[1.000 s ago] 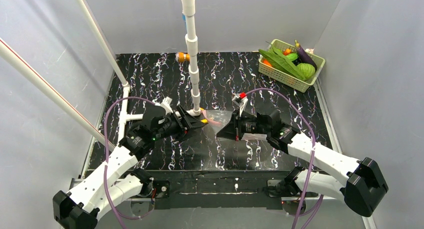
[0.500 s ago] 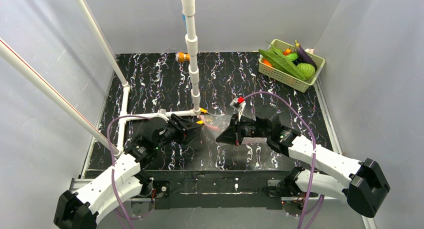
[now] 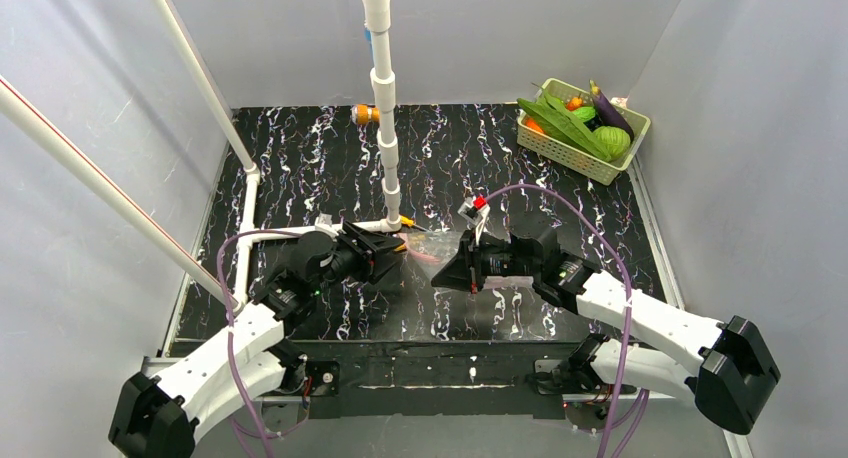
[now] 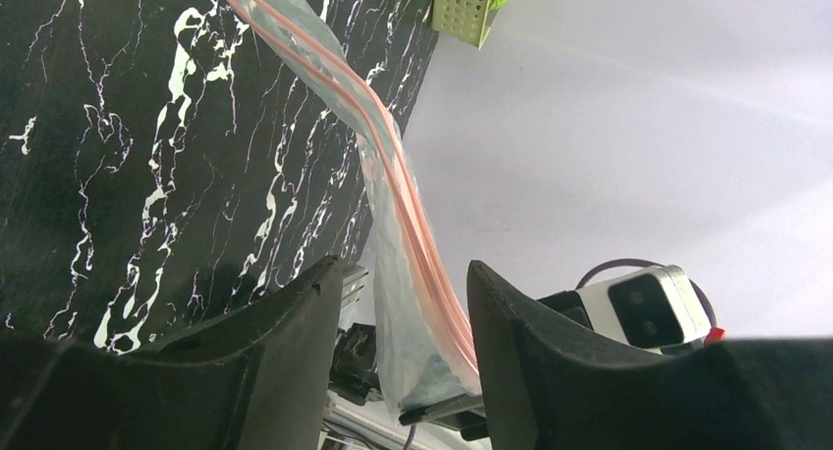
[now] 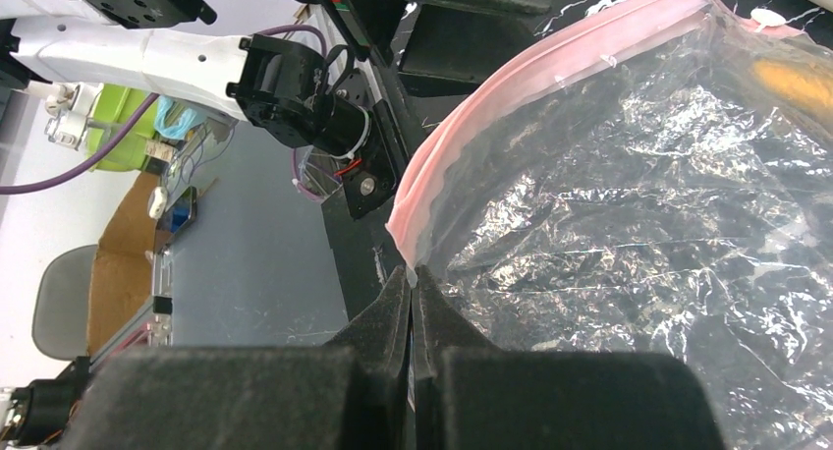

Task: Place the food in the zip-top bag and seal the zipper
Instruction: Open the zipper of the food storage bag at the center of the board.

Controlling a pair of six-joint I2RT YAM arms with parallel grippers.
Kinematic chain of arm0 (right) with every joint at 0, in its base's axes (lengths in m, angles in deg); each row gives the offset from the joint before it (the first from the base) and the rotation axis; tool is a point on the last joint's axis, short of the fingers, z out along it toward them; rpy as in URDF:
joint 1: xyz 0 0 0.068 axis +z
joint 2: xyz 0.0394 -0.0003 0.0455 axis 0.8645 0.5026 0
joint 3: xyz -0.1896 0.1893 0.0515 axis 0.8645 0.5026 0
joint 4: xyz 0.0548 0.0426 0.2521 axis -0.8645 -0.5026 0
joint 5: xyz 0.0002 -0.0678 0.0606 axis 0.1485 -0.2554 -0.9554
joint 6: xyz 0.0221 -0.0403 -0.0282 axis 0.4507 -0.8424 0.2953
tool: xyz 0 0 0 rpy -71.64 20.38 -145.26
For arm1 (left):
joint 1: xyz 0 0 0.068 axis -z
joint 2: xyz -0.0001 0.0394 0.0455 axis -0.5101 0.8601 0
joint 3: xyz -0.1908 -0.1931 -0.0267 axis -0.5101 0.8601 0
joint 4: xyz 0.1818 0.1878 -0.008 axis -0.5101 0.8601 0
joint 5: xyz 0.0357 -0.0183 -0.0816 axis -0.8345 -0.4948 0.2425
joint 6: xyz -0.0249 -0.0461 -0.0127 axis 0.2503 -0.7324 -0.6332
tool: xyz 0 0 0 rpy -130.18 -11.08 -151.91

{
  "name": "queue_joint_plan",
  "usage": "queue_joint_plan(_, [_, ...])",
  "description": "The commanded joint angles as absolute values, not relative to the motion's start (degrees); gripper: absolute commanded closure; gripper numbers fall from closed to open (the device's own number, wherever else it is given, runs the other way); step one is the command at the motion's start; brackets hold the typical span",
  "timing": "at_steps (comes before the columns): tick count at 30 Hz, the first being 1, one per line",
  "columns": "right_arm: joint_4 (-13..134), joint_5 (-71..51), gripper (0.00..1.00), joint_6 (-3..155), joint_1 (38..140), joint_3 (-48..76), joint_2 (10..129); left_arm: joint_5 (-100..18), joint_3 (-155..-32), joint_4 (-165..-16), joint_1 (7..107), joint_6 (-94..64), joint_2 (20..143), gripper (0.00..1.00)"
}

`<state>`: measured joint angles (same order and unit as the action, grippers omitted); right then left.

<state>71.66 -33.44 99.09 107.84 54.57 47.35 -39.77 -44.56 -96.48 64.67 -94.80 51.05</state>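
Clear single zip-top bag point(image 5: 629, 224): right jaws clamped on its corner, left jaws apart around its zipper point(image 4: 393, 175).

Pretty sure we're looking at a robotics lab test cell here. Grey panel walls point(image 3: 90, 238) are boxing in a black marbled table point(image 3: 300, 148), white PVC pipes point(image 3: 383, 88) are standing up as a rig, and two robot arms point(image 3: 650, 318) are sitting bolted to a metal frame point(image 3: 440, 363). Toy food point(image 3: 610, 138) is sitting in a basket point(image 3: 565, 150) like props. In the right wrist view, an office chair point(image 5: 61, 308) and cardboard point(image 5: 123, 229) are lurking past the table edge.
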Motion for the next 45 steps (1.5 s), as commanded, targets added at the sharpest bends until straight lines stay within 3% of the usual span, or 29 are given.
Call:
queue_joint_plan(1, [73.5, -33.7, 0.99, 98.2, 108.4, 53.1, 47.0, -39.4, -45.0, -99.4, 64.9, -95.3, 53.2, 0.54])
queue_joint_plan(11, [73.2, -33.7, 0.99, 97.9, 108.9, 52.3, 48.0, -39.4, -45.0, -100.9, 65.0, -94.5, 53.9, 0.7])
queue_joint_plan(20, [66.8, -32.6, 0.97, 96.1, 109.7, 50.9, 47.7, -37.9, -45.1, -102.8, 64.9, -90.6, 54.6, 1.0])
queue_joint_plan(25, [55.3, -29.6, 0.7, 93.5, 110.1, 46.5, 48.0, -40.5, -49.0, -90.9, 64.9, -80.9, 49.2, 1.0])
queue_joint_plan(31, [44.9, -16.5, 0.41, 91.3, 113.2, 41.0, 45.5, -41.6, -57.9, -76.6, 64.9, -68.5, 48.6, 1.0])
queue_joint_plan(39, [36.3, -5.8, 0.25, 93.8, 118.0, 27.0, 49.7, -39.3, -62.5, -72.1, 65.0, -62.0, 50.8, 1.0])
queue_joint_plan(45, [38.5, -2.3, 0.16, 100.9, 118.4, 26.1, 53.8, -38.7, -61.8, -72.4, 65.0, -62.2, 50.3, 1.0])
